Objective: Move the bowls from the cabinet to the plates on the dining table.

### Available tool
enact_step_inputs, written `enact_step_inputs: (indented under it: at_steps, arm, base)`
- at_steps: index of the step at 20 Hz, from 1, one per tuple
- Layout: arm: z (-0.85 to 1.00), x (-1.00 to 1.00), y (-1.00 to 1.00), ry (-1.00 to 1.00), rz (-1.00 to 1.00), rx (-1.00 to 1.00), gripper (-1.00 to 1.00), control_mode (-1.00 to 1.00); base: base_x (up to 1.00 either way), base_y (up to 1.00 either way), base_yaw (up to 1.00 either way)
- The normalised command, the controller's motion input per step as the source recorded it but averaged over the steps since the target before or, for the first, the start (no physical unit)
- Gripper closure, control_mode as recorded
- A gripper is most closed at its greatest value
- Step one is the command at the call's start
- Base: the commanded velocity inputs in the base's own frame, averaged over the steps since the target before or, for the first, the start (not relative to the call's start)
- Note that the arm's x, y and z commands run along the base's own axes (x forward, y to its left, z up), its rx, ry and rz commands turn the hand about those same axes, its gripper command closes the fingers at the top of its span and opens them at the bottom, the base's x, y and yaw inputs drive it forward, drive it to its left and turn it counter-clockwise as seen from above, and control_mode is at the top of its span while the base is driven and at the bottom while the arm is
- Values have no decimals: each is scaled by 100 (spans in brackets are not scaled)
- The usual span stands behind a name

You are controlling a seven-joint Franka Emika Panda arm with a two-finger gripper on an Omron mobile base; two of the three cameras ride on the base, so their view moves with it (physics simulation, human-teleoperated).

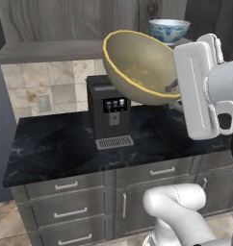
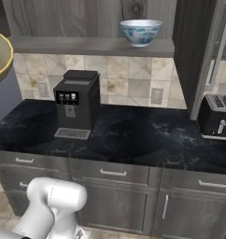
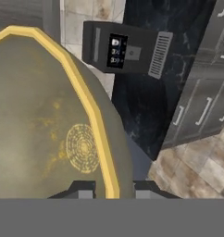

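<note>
My gripper [image 1: 173, 88] is shut on the yellow rim of the tan bowl [image 1: 137, 67], which hangs tilted in the air above the worktop. In the hand view the rim runs between my two fingertips [image 3: 113, 190], with the bowl [image 3: 44, 129] showing its inside. The same bowl [image 2: 0, 58] pokes in at the left edge of the right base view. The white bowl with blue pattern [image 2: 140, 31] stands upright on the bottom shelf of the wood-grain cabinet [image 2: 87, 45], also seen as a bowl [image 1: 169, 30] behind my hand. The plates and the dining table are out of view.
A black coffee machine [image 1: 109, 113] stands on the black marble worktop [image 1: 56, 149], below and behind the held bowl. A toaster [image 2: 217, 116] sits at the far right. A dark open cabinet door [image 2: 194, 56] juts out right of the shelf. Grey drawers [image 2: 110, 175] run beneath.
</note>
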Motion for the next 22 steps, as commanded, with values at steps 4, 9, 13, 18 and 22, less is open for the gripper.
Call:
enact_step_inputs:
  at_steps: [4, 9, 13, 18, 22]
  arm:
    - [0, 0, 0, 0, 0, 0, 100, 100]
    - [0, 0, 0, 0, 0, 0, 100, 100]
    - [0, 0, 0, 0, 0, 0, 100, 100]
    - [0, 0, 0, 0, 0, 0, 100, 100]
    - [0, 0, 0, 0, 0, 0, 100, 100]
  base:
    - [-60, -9, -4]
    - [-61, -9, -4]
    - [-61, -9, -4]
    - [-61, -8, -4]
    - [-60, -5, -4]
